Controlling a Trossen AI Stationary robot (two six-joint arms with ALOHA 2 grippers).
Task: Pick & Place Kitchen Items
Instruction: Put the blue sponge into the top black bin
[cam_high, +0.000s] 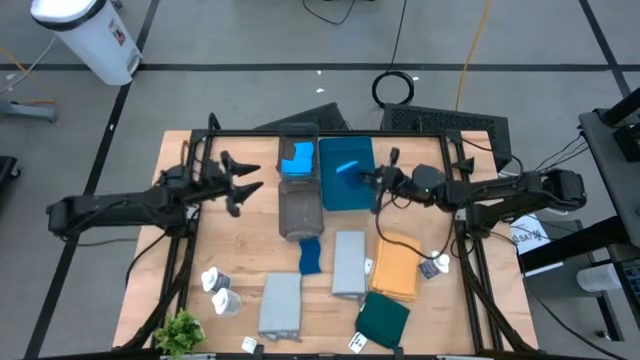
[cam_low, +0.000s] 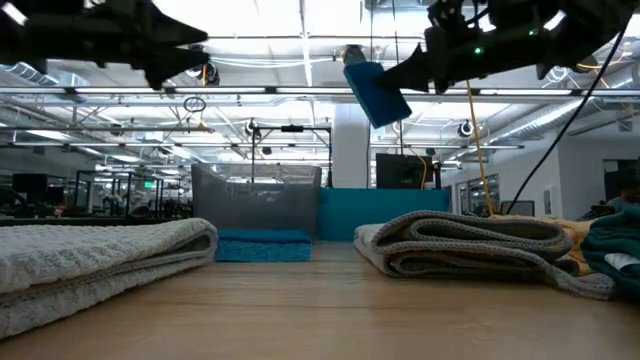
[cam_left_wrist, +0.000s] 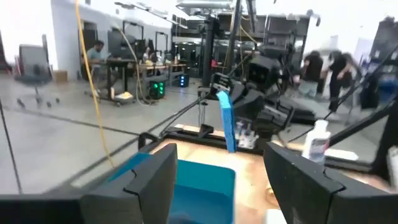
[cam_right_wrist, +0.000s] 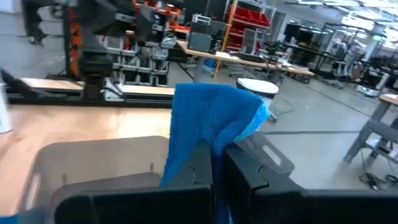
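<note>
My right gripper (cam_high: 372, 181) reaches in from the table's right, shut on a bright-blue cloth (cam_right_wrist: 211, 118), high over the teal tray (cam_high: 345, 190). In the low view the cloth (cam_low: 375, 92) hangs well above the table. My left gripper (cam_high: 243, 184) hovers open and empty left of the grey tray (cam_high: 298, 215). A second blue cloth (cam_high: 297, 158) lies in the grey tray's far part. On the near half of the table lie a dark blue cloth (cam_high: 310, 256), grey cloths (cam_high: 348, 262) (cam_high: 281, 303), an orange cloth (cam_high: 395, 268) and a dark teal cloth (cam_high: 383, 318). My right gripper pinches the cloth between its two fingers by one edge (cam_right_wrist: 208, 152). The fingers (cam_low: 425, 68) lie about level and come from the table's right. The cloth is lifted clear, on edge and tilted, its free end (cam_low: 385, 108) hanging lower than the fingers.
White bottles stand at the near left (cam_high: 215, 281) (cam_high: 228, 300) and at the right (cam_high: 435, 265). A green plant (cam_high: 180, 330) sits at the near left corner. People and benches show in the room beyond the table.
</note>
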